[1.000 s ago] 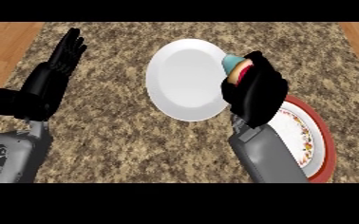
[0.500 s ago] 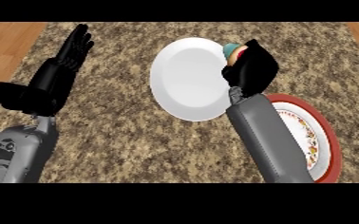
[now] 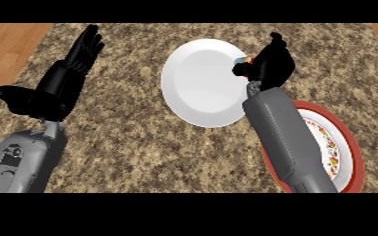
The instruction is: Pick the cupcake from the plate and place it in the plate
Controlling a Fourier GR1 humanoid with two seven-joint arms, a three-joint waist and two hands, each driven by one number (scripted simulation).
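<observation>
While its fingers let go of the cupcake [image 3: 243, 60], the robot's right hand [image 3: 269, 66] hangs over the right rim of the white plate [image 3: 199, 85] on the speckled brown worktop [image 3: 148, 145]. Only a sliver of the cupcake, blue and orange, shows at the hand's left side; the rest is hidden behind the hand. The grey right forearm [image 3: 284, 135] crosses the red-rimmed patterned plate [image 3: 353, 155], which lies just beside the white one at lower right. At the view's left, the left hand [image 3: 66, 82] rests with straight fingers pointing up, holding nothing.
</observation>
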